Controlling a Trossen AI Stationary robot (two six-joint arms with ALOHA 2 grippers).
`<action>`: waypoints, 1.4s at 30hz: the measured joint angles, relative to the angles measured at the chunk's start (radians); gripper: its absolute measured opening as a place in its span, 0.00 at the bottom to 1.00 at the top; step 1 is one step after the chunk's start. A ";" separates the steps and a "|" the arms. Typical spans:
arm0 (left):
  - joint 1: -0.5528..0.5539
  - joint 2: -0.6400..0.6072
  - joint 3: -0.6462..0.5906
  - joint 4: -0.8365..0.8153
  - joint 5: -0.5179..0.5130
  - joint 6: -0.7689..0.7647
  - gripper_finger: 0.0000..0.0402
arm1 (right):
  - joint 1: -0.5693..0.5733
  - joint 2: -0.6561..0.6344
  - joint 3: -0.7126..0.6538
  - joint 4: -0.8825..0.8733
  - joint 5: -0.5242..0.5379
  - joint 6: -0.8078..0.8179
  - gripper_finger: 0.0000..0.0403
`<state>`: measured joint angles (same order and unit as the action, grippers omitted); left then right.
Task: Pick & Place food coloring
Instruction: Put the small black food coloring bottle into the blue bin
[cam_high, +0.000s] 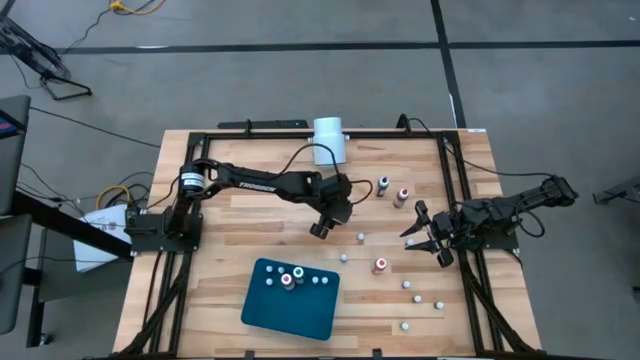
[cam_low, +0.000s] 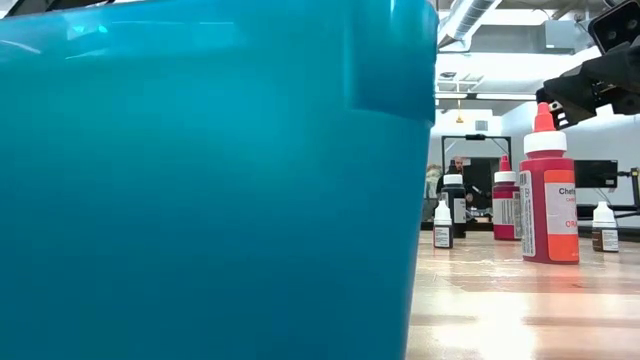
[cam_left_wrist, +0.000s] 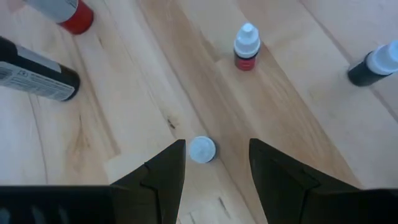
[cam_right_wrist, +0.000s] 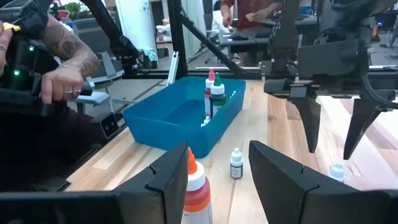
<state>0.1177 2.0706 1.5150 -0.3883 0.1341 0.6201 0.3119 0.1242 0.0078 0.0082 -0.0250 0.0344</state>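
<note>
Several tiny white-capped food coloring bottles stand upright on the wooden table (cam_high: 300, 205), among them a red one (cam_high: 380, 265) and a pale one (cam_high: 360, 238). My left gripper (cam_high: 322, 228) points down, open, and in the left wrist view (cam_left_wrist: 214, 146) its fingers stand either side of a tiny bottle's white cap (cam_left_wrist: 202, 149) without touching it. The same bottle (cam_right_wrist: 336, 171) shows in the right wrist view below the left fingers. My right gripper (cam_high: 415, 230) is open and empty at the table's right, near a red bottle (cam_right_wrist: 196, 186).
A teal tray (cam_high: 262, 310) near the front edge holds a few bottles (cam_high: 292, 277). A white cylinder (cam_high: 329, 140) stands at the far edge. Two larger bottles (cam_high: 383, 185) stand upright right of the left gripper. A person's hand (cam_right_wrist: 62, 74) shows beyond the table.
</note>
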 joint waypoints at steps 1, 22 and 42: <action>0.000 0.007 0.005 0.003 0.000 0.000 0.42 | 0.000 0.000 0.000 0.000 0.000 0.000 0.39; 0.008 0.090 0.053 0.004 -0.008 0.016 0.42 | 0.000 0.007 0.000 0.003 -0.001 0.000 0.39; 0.008 0.095 0.058 0.003 -0.008 -0.033 0.16 | 0.000 0.008 0.000 0.000 0.000 0.000 0.39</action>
<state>0.1253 2.1657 1.5730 -0.3851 0.1263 0.5875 0.3119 0.1318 0.0078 0.0086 -0.0254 0.0345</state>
